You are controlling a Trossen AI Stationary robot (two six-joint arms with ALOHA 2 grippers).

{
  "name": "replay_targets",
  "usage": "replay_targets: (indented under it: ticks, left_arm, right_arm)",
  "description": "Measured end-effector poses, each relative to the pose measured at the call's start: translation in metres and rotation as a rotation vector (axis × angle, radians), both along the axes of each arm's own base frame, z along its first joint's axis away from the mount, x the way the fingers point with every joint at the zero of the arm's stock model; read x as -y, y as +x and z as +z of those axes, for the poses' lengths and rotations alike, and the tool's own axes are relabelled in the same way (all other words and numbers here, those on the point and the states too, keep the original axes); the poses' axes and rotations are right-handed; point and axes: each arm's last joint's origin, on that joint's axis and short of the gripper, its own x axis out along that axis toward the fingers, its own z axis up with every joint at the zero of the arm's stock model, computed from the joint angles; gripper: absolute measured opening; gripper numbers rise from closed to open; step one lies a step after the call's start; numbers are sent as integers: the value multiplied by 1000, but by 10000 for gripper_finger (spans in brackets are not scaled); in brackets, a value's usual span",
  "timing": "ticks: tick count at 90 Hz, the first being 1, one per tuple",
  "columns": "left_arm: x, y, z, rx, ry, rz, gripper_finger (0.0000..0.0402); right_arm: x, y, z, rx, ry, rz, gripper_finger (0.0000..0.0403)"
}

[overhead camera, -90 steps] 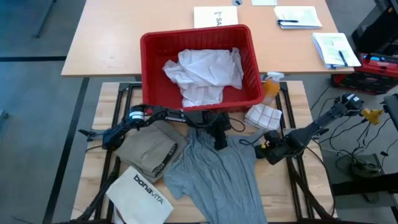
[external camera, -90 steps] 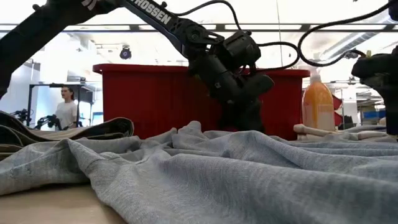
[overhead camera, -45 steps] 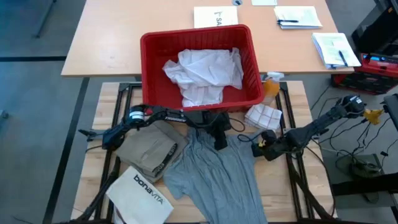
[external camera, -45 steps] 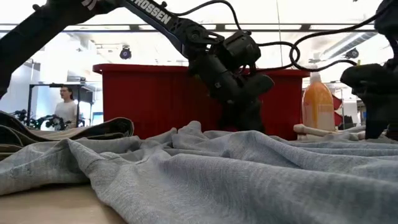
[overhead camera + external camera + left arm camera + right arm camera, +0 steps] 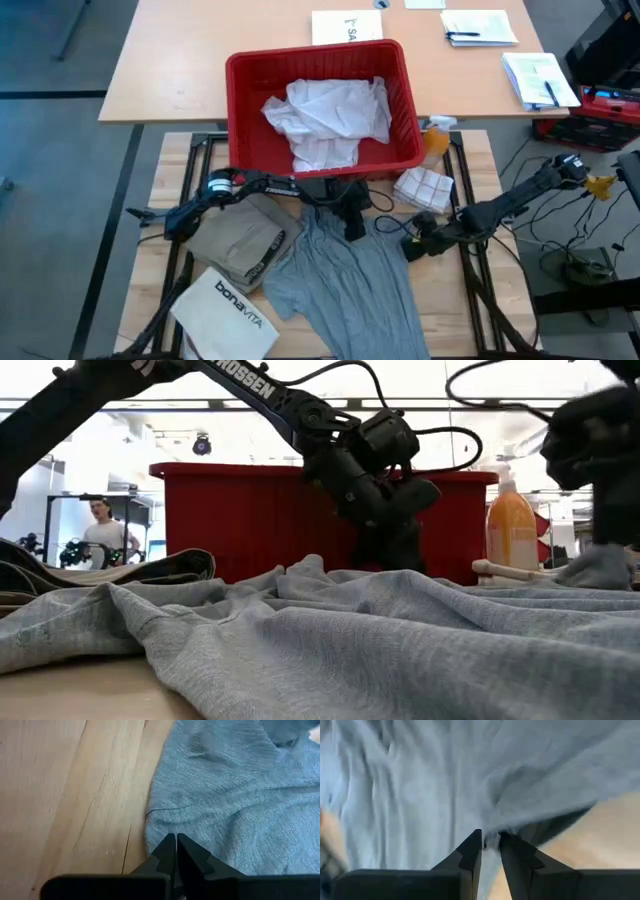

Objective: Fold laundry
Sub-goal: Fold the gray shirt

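Red basket (image 5: 410, 105) at 12 o'clock, straddling the seam between the wooden counter (image 5: 145, 260) and a tan desk (image 5: 180, 60) behind. White "bonavita" bag (image 5: 228, 308) at 7 o'clock near the front edge. Orange spray bottle (image 5: 436, 137) just right of the basket, around 2 o'clock; folded white checked cloth (image 5: 424, 187) just below it. Papers with pens (image 5: 480, 26) and a booklet (image 5: 540, 78) on the desk, far 1 o'clock. Low view: person (image 5: 103, 535) standing in the room behind, left.
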Motion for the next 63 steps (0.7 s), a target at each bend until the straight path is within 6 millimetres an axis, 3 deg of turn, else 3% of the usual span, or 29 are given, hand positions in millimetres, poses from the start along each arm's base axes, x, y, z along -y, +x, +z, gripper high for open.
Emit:
replay_targets:
  ticks: [26, 43, 50, 63]
  left_arm:
    - [0, 0, 0, 0, 0, 0, 0]
    - [0, 0, 0, 0, 0, 0, 0]
    - [0, 0, 0, 0, -1, 0, 0]
    - [6, 0, 0, 0, -31, -23, 0]
  right_arm:
    - [-14, -16, 15, -259, 224, 192, 70]
    - [-10, -30, 12, -392, 94, 107, 48]
    - [-8, -30, 8, -343, -3, 14, 41]
    - [-12, -21, -2, -175, -85, 28, 57]
